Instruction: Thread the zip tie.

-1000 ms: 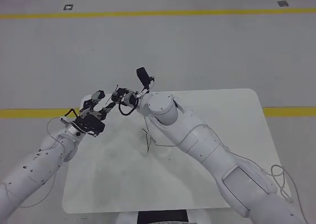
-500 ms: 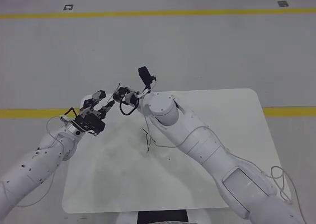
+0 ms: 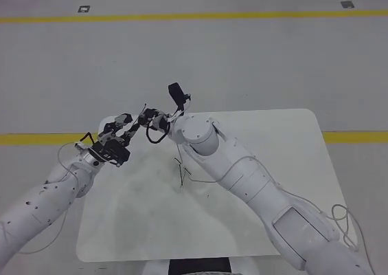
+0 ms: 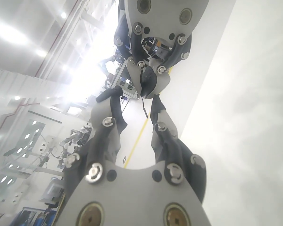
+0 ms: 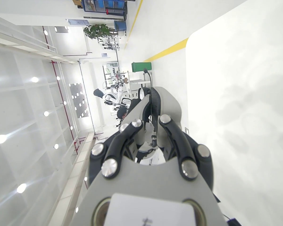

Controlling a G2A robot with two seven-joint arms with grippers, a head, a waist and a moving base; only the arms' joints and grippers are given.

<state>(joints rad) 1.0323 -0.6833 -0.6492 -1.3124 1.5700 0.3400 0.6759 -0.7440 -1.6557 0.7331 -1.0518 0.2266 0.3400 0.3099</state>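
Note:
A thin black zip tie (image 4: 143, 109) sticks out of my right gripper (image 4: 147, 92), which is shut on it. In the right wrist view the tie (image 5: 149, 76) rises past the tips of the right gripper (image 5: 151, 95). My left gripper (image 4: 134, 97) is open and faces the right one tip to tip, with the tie's free end hanging between its fingers (image 4: 113, 95). From the top, the left gripper (image 3: 119, 128) and right gripper (image 3: 147, 117) meet above the table's far left corner, with the tie (image 3: 136, 124) between them.
The white table (image 3: 283, 151) has loose black zip ties (image 3: 182, 172) lying near its middle, beneath the right arm. The right half of the tabletop is bare. Yellow floor lines run behind the table.
The left gripper has shifted slightly beside the right gripper's tip. The right gripper keeps the zip tie in about the same place.

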